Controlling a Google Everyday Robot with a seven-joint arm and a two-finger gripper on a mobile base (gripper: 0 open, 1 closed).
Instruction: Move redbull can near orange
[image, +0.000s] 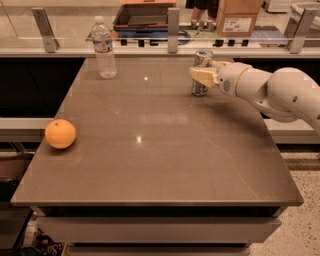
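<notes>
Redbull can (202, 59) upright, top up; pincer (197, 74) at its middle, perhaps touching.

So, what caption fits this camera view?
Gripper at the slim silver-grey metal can; round orange fruit sits across the brown table.

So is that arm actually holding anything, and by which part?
Cannot be told for sure: the end effector sits at mid-height of the redbull can, which stands on the table.
</notes>
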